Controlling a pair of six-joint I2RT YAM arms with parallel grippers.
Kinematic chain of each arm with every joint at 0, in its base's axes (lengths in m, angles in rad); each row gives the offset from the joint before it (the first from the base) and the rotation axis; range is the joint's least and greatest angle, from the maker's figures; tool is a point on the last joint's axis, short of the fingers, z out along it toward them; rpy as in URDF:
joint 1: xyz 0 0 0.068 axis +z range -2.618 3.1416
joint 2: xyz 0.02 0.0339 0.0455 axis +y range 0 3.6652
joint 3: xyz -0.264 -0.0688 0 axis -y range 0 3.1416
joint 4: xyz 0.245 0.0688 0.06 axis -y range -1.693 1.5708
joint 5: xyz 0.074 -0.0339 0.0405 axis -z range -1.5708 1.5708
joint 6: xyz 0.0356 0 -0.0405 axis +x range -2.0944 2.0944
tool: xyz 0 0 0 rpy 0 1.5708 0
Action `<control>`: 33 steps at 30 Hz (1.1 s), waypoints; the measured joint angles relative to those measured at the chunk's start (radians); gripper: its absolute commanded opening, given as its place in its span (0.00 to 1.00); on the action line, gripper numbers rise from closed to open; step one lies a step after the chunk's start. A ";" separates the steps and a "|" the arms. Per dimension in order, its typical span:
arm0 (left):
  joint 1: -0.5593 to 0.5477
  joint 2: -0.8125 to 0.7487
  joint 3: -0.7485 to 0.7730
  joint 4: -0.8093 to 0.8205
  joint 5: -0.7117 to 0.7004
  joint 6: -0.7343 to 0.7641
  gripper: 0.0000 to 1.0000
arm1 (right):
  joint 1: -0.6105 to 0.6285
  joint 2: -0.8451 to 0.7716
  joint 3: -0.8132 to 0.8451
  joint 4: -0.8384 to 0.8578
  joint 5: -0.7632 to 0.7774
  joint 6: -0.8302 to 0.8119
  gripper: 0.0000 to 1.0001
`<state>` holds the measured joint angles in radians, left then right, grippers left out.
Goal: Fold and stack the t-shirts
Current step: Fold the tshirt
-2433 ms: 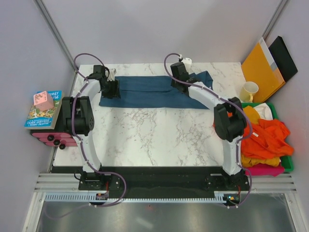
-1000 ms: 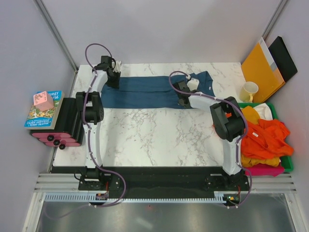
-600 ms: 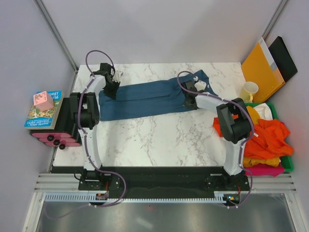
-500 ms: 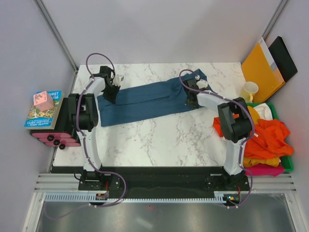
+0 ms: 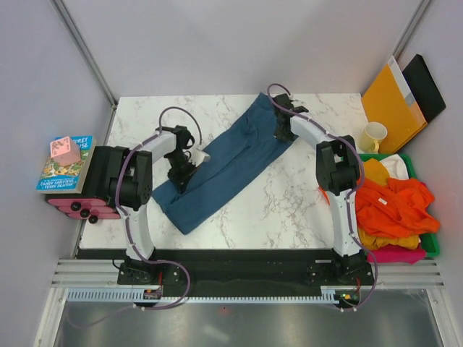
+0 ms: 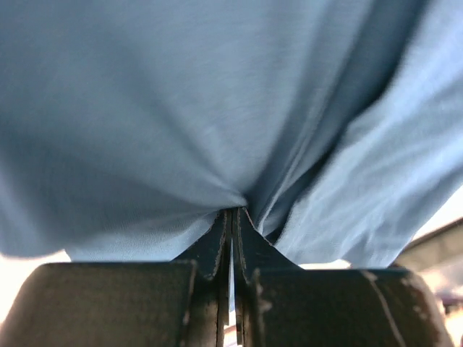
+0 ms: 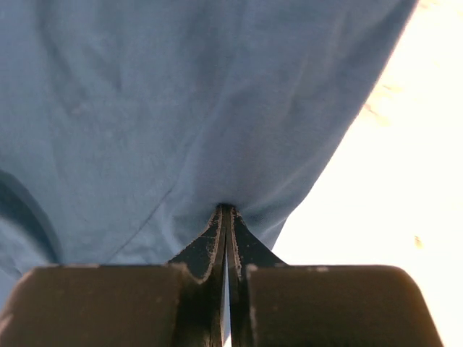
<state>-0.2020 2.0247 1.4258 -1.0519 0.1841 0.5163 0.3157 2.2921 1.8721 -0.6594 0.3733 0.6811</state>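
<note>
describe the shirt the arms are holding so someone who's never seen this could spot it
On the white marble tabletop, a long strip of cloth stretches diagonally from far middle to near left: the dark teal-blue t-shirt, pinched by the left gripper and right gripper. It is the only blue garment; the orange clothes are heaped in the green bin at the right.
</note>
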 measured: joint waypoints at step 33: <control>-0.503 -0.003 0.053 -0.197 0.232 0.001 0.09 | -0.008 0.125 0.291 -0.113 -0.305 -0.100 0.26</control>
<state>-0.7052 2.0216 1.4788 -1.2491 0.4156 0.5171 0.3077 2.4168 2.1628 -0.7719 0.0685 0.5808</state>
